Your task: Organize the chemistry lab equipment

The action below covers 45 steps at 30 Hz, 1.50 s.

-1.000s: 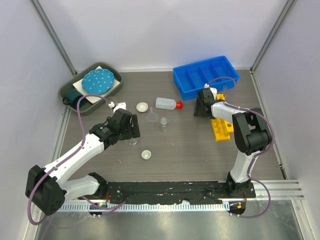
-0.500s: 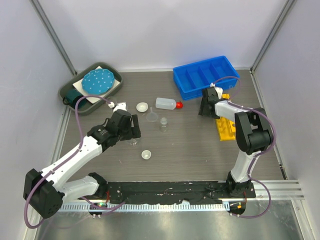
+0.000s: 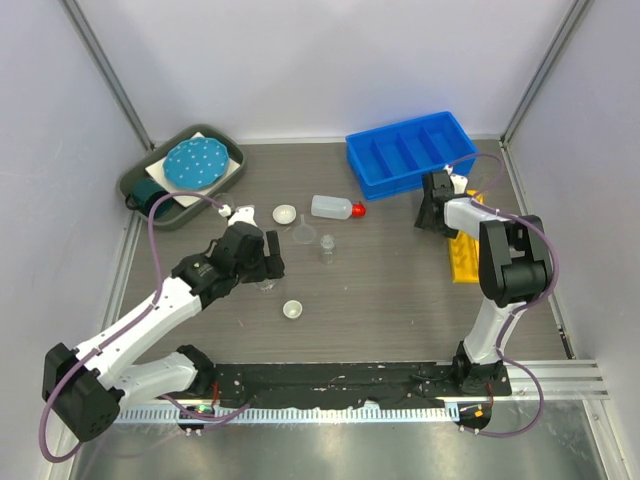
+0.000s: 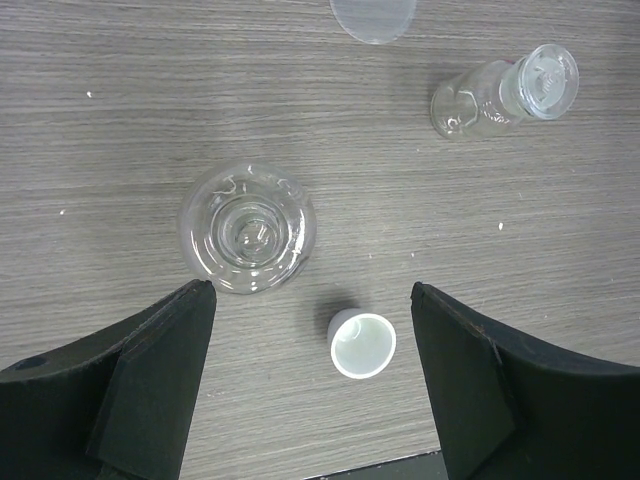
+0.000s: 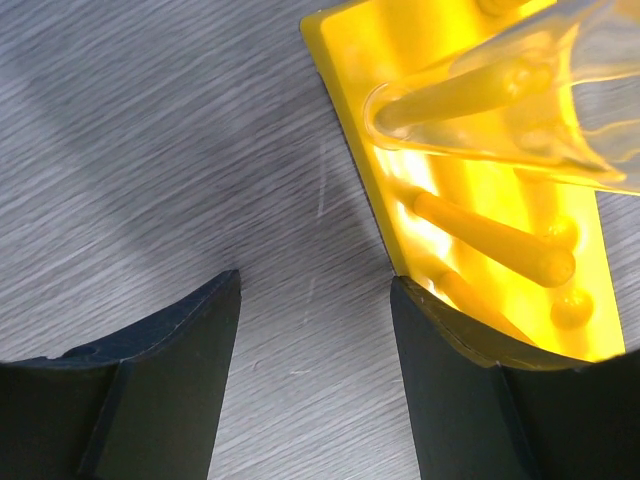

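Both claws are empty. My left claw (image 4: 312, 300) hangs wide open above a glass flask (image 4: 247, 227) standing on the table (image 4: 100, 120), with a white dish (image 4: 362, 344) just beside it. Judged next move: centre, lower, and close on the flask. My right claw (image 5: 315, 285) gapes at the edge of the yellow rack (image 5: 470, 200).

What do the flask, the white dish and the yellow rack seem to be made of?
Flask: clear glass, probably; the table grain shows through it. Dish: matte white, ceramic or plastic, unclear. Rack: glossy yellow plastic, likely; light glints on it.
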Motion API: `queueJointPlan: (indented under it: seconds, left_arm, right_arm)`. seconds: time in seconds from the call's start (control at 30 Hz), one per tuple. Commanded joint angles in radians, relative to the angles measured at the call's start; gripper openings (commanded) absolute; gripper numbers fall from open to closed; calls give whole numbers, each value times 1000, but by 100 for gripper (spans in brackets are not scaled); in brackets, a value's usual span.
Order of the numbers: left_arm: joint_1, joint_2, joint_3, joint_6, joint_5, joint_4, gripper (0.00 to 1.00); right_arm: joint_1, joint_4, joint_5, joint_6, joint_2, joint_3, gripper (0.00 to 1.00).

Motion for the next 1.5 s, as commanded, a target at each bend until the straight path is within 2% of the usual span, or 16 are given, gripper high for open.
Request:
queueJointPlan:
  seconds: [0.0,0.23,0.5,0.77,0.93,1.37,1.47]
  left_arm:
    - [-9,-28,10,-5,-15,5,83]
    - [-18,-33,16,-11,-31,-11,84]
    - [-18,-14,85,-17,-54,-83,84]
    - [-18,-13,131,-9,-93,-137,85]
    - [-18,-22,145,-5,-99,-156,85]
    - [-18,-33,160,3,-87,-171,85]
    - [-18,-31,160,2,-45,-165,85]
  right_arm:
    - [-34,-96,41,3,48,-4,67]
    - [-39,-100,21,12,41,-1,67]
    - [-13,-143,-48,11,-74,47,67]
    - [121,-227,-47,-15,-136,218,68]
    - [145,-249,-64,15,-145,335,69]
    - [168,-247,-39,241,76,643,71]
    - [170,-258,-53,279,152,711,73]
